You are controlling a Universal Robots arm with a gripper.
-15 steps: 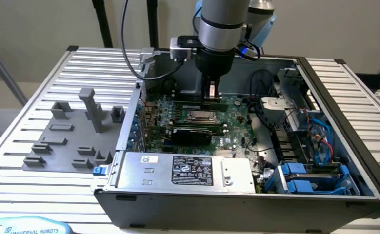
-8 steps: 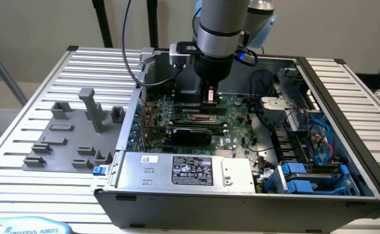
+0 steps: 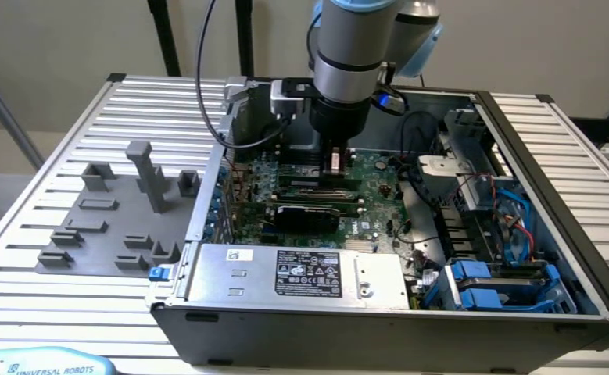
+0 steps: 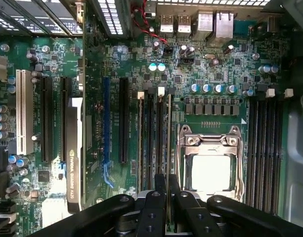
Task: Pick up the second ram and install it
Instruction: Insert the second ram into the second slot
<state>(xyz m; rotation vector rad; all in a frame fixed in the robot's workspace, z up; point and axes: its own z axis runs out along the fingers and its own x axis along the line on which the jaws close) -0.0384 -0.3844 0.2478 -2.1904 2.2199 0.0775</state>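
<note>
Second ram (image 4: 168, 148) edge-on in the clenched claw (image 4: 167, 190) above the motherboard (image 4: 210, 64) slots.

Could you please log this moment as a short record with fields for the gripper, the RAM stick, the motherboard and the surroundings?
gripper: black gripper low over the motherboard, fingers closed on the stick
ram: thin green RAM stick seen edge-on, held above the slots beside the processor socket
motherboard: large green motherboard inside the open grey computer case
processor: square silver processor in its metal frame
surroundings: grey plastic fixture blocks on the slatted table, at the exterior view's left
</note>
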